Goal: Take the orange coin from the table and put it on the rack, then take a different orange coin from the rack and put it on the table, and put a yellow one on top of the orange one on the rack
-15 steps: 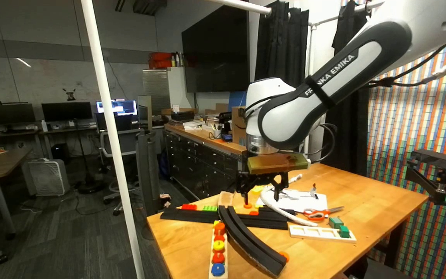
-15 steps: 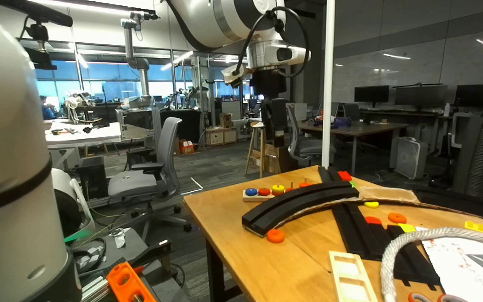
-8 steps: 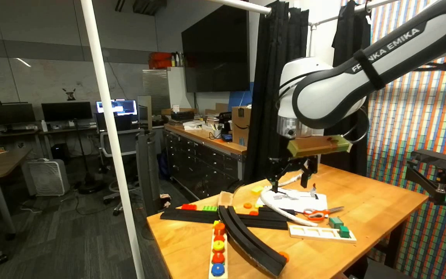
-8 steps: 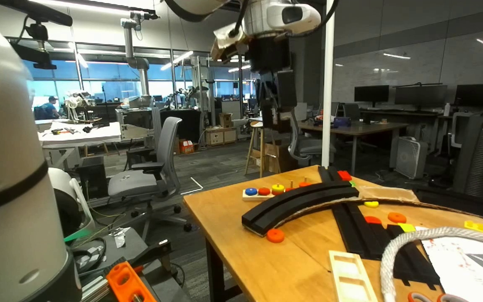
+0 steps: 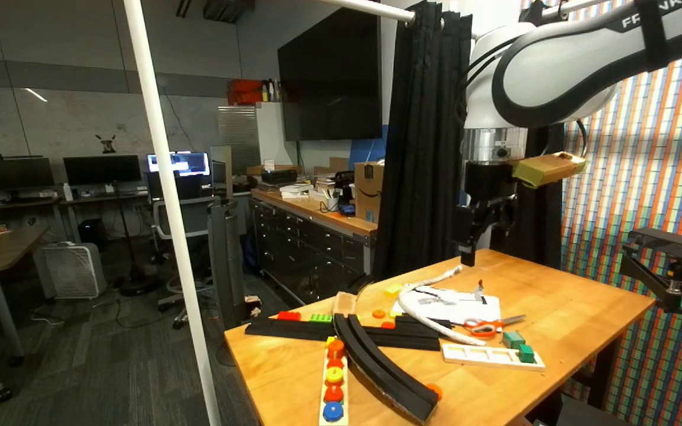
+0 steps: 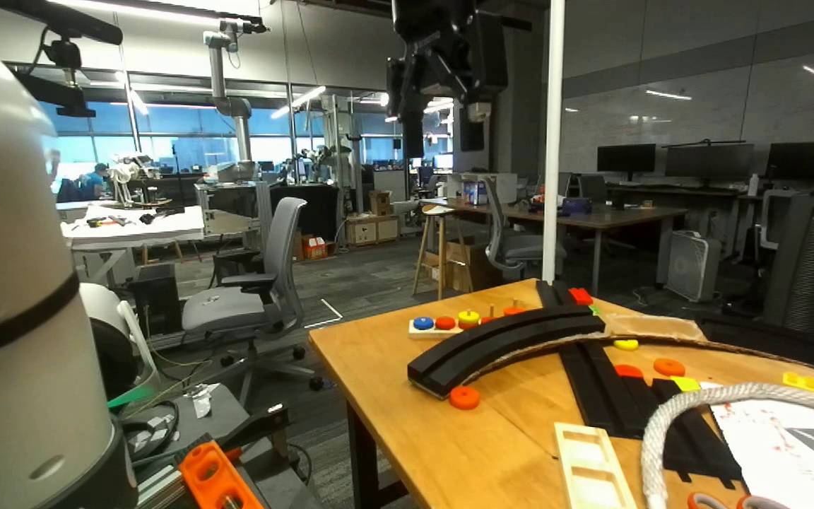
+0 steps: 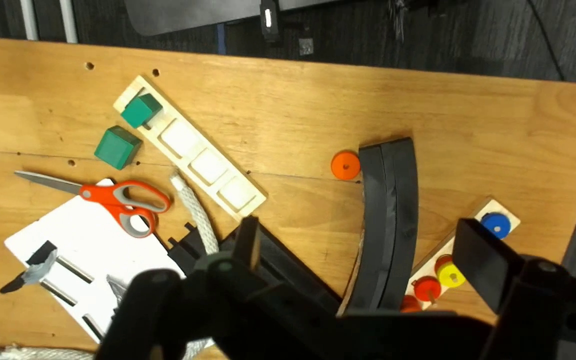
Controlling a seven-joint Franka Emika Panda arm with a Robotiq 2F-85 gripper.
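My gripper (image 5: 486,242) is raised above the wooden table (image 5: 279,370), also high in an exterior view (image 6: 442,134). In the wrist view the gripper (image 7: 365,250) has widely spread fingers with nothing between them. A pale wooden peg rack (image 7: 493,205) holds a blue disc, red or orange discs and a yellow disc (image 7: 450,275) sitting on a reddish one. An orange coin (image 7: 345,165) lies on the table against the black curved track (image 7: 388,200). Two more orange-red discs (image 6: 669,367) (image 6: 628,371) and a yellow disc (image 6: 625,345) lie near the straight track.
A straight black track (image 5: 400,338) passes under the curved one. A pale slotted board (image 7: 208,167), green blocks (image 7: 118,147), scissors (image 7: 118,200), a white rope (image 5: 418,313) and a white sheet (image 5: 465,307) lie on the table. A white pole (image 5: 163,177) stands beside it.
The gripper has risen from low over the table and moved away from the discs, towards the right in an exterior view. The coins and the rack have not moved.
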